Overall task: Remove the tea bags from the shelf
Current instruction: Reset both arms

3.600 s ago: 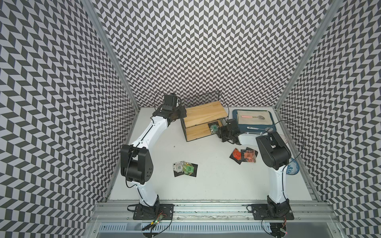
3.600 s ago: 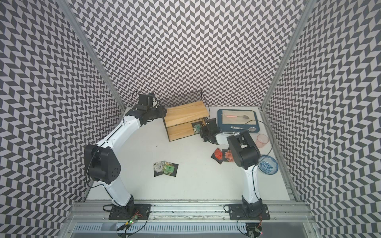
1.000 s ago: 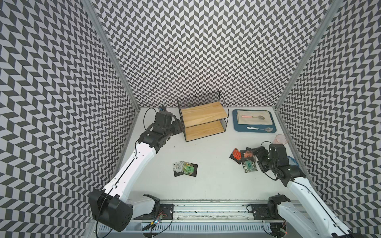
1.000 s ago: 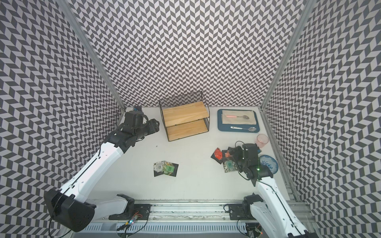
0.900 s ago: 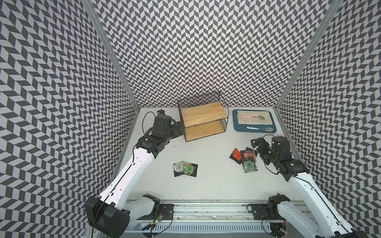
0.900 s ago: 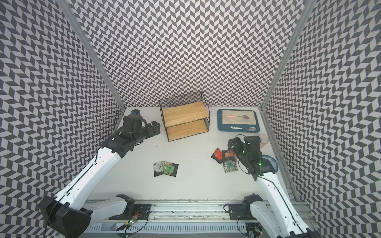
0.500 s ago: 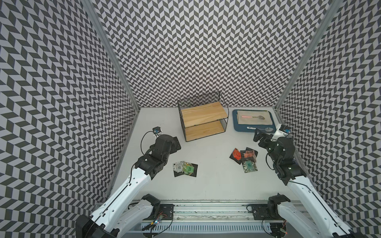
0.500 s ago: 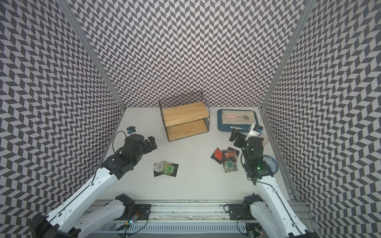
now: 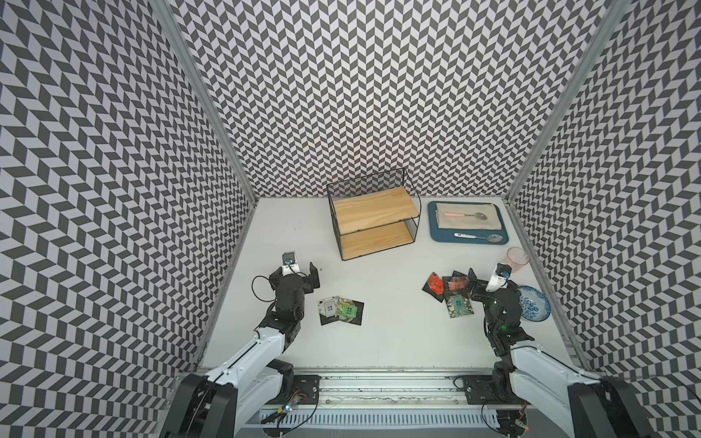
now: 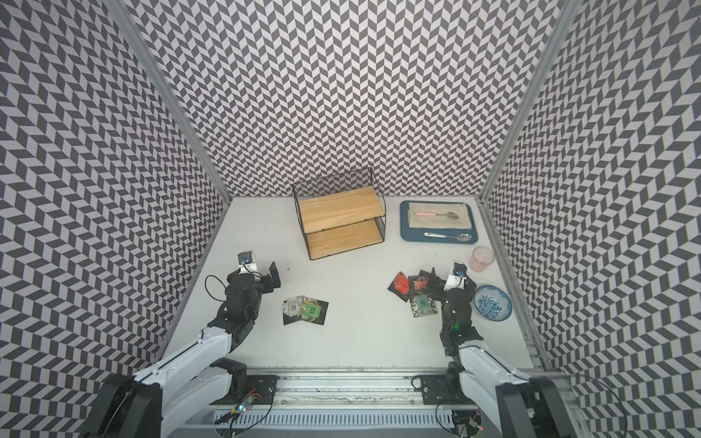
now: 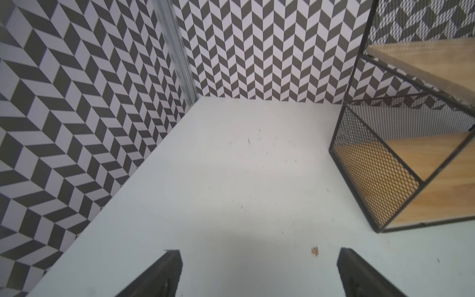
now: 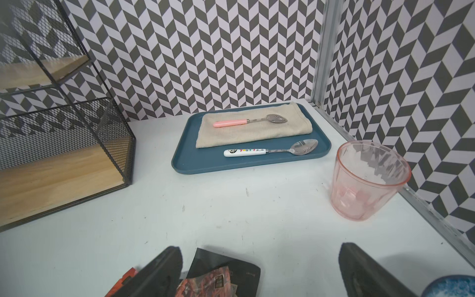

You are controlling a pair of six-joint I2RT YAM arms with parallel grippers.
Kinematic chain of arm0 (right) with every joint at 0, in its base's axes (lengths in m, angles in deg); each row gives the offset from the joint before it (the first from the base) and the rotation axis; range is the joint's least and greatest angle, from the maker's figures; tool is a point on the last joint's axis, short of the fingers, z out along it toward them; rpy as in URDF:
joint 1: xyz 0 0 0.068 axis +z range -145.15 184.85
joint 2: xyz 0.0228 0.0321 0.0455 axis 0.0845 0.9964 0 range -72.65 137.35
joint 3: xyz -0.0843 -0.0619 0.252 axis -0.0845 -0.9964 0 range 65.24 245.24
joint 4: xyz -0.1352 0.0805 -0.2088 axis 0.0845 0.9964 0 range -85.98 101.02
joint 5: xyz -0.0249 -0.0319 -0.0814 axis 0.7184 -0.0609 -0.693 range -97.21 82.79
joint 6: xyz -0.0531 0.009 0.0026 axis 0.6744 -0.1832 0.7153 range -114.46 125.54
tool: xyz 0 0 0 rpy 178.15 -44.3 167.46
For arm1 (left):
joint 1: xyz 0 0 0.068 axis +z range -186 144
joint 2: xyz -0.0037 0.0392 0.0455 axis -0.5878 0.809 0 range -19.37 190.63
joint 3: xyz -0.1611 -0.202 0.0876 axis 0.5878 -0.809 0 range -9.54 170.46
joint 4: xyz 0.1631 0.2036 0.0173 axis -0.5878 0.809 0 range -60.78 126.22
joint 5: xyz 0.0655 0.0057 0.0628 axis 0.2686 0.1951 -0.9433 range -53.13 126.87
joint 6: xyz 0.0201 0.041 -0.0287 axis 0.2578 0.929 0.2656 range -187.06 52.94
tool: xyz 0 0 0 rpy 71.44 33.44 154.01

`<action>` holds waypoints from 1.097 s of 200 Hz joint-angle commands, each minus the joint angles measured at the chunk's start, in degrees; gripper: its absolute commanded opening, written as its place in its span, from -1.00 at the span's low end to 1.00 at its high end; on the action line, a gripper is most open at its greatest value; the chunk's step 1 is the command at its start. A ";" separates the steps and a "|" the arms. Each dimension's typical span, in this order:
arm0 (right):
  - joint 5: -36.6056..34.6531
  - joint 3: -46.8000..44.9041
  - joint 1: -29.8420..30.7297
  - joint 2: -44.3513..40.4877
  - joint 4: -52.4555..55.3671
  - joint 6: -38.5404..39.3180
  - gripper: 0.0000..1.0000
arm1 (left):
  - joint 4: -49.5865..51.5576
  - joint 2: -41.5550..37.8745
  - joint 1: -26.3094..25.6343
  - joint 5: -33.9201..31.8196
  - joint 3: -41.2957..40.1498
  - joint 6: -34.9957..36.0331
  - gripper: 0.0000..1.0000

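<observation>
Two tea bag heaps (image 9: 340, 310) off shelf (image 9: 373, 208)

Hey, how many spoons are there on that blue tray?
2. The pink-handled spoon lies on the beige cloth at the back of the tray; the white-handled spoon lies on the bare tray in front of the cloth. None looks hidden.

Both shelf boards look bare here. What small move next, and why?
Probably ease both arms back to rest: the shelf holds nothing, the tea bags lie in two piles on the table, and the left gripper and right gripper stand open and empty.
</observation>
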 commanded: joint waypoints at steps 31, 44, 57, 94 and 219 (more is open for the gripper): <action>4.39 3.08 -1.63 13.46 -25.14 4.47 0.99 | -23.15 12.76 6.59 7.86 -1.13 3.12 0.99; 5.62 3.48 -2.32 16.04 -28.46 4.29 0.99 | -24.41 14.07 7.64 9.72 -0.60 3.71 0.99; 7.13 3.74 -3.07 18.36 -30.49 4.22 0.99 | -27.78 15.61 8.61 11.22 -0.61 4.20 0.99; 7.93 2.01 -4.34 24.72 -39.68 3.50 0.99 | -34.26 20.70 11.28 15.18 0.64 4.65 0.99; 2.52 8.01 -4.43 31.95 -37.43 1.71 0.99 | -42.98 29.23 13.40 17.49 0.13 3.85 0.99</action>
